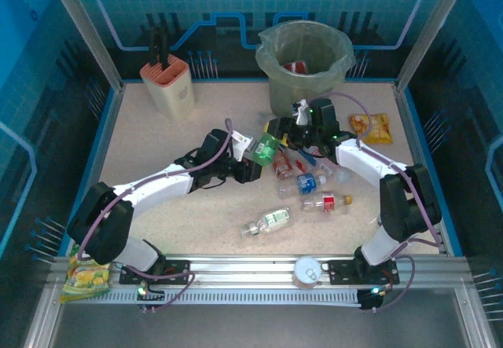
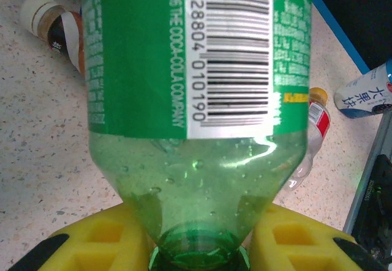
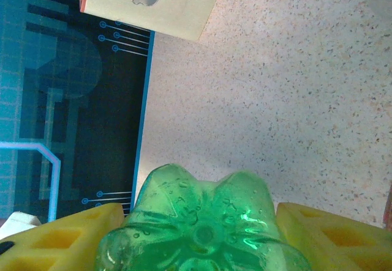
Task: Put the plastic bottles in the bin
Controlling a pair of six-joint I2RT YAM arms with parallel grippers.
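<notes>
I had left jaws clamped on the green bottle (image 2: 196, 179); right jaws flanked its base, grip unclear. Releasing early could have dropped it onto the desk (image 1: 181, 234).

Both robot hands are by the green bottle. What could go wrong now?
The left hand pinches the green bottle by its thin neck; the right hand sits around its bumpy bottom. If one lets go before the other grips well, the bottle may fall. It might hit the loose bottles lying close by and send them rolling.
</notes>
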